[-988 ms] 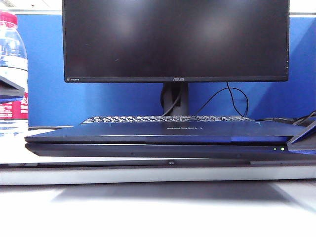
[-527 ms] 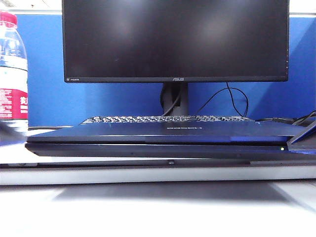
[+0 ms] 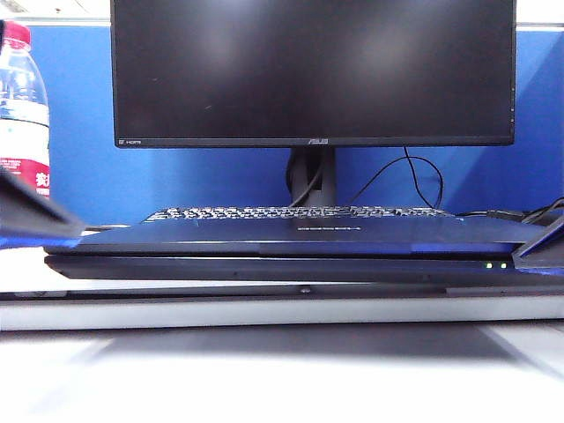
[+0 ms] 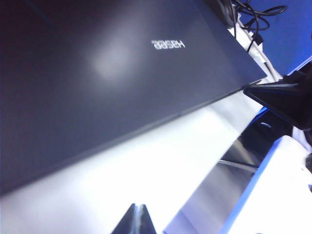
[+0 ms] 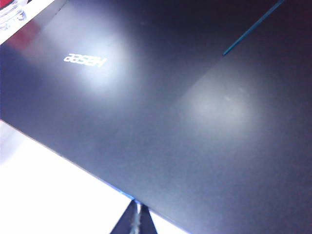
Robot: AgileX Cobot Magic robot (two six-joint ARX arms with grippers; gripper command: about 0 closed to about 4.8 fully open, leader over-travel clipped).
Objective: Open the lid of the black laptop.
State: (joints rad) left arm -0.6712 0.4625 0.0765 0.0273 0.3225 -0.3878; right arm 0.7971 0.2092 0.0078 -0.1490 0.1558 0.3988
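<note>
Movement first, on my exterior view: the left gripper [image 3: 35, 220] has swung back in at the left edge as a dark blur, beside the black laptop [image 3: 291, 264]; the right gripper [image 3: 542, 247] stays at its right corner. "ASUS" reads on the monitor [image 3: 313, 70]. The lid [image 3: 300, 236] lies almost shut. On my left wrist view, "Hasee" shows on the lid [image 4: 107, 73]. Same on the right wrist. I cannot tell either gripper's jaw state.
</note>
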